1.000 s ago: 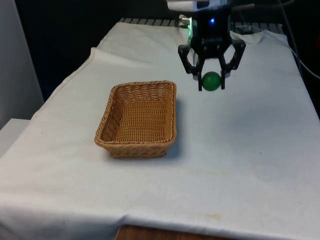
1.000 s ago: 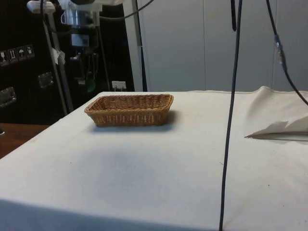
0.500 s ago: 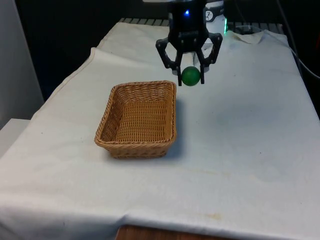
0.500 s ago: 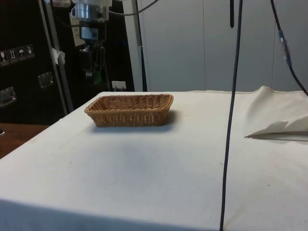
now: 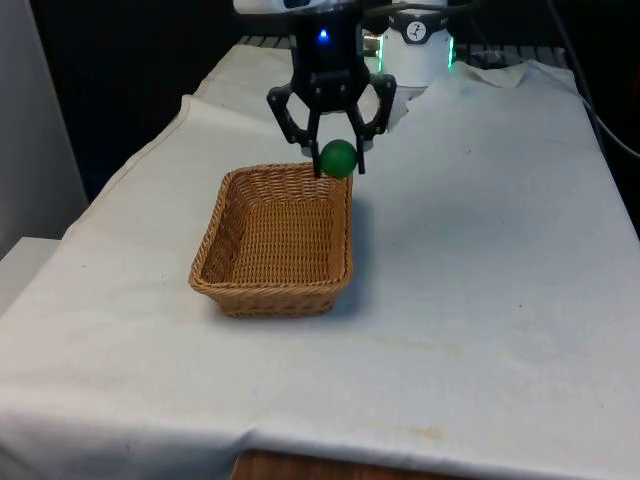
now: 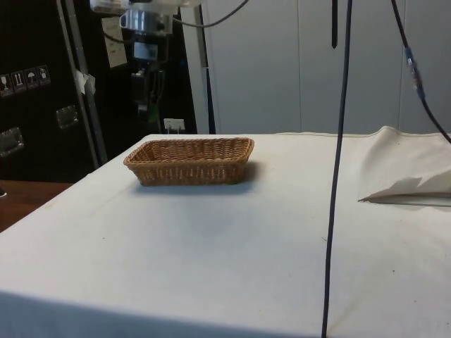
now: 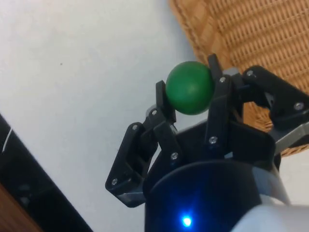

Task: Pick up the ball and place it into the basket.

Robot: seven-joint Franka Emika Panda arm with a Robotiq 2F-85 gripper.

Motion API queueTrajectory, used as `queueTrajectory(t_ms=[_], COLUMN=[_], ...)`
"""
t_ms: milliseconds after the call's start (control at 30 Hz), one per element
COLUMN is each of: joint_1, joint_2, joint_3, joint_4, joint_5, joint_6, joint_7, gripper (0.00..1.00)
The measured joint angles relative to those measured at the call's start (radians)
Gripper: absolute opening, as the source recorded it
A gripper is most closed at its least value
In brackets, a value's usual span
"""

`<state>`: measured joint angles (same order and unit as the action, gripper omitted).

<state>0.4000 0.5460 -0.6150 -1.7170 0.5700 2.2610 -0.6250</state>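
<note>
On the white-clothed counter (image 5: 480,300), towards the front view's left, a rectangular woven wicker basket (image 5: 275,240) was seen, with nothing inside it. Just to its right in that view, above its far corner, the black two-finger claw (image 5: 338,160) was seen closed around a small round green ball (image 5: 339,158), held well clear of the cloth. The wrist view confirmed the ball (image 7: 189,87) pinched between the fingertips (image 7: 218,89), with the basket rim (image 7: 203,34) beside it rather than beneath. The pick-up was judged done; carrying the ball over the basket's middle and releasing it was judged left. In the side view the claw (image 6: 151,98) was set against dark cabinets, so the ball could hardly be made out there.
</note>
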Motion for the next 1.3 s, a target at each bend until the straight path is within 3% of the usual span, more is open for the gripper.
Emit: queueTrajectory(t_ms=[633, 933, 1300], joint_1=[-0.003, 0.002, 0.008], joint_2=[0.056, 0.096, 0.124], joint_3=[-0.069, -0.058, -0.021], joint_4=[0.001, -0.02, -0.073], joint_5=[-0.004, -0.001, 0.0], joint_6=[0.024, 0.062, 0.15], joint_7=[-0.084, -0.098, -0.106], gripper=[0.0, 0.0, 0.0])
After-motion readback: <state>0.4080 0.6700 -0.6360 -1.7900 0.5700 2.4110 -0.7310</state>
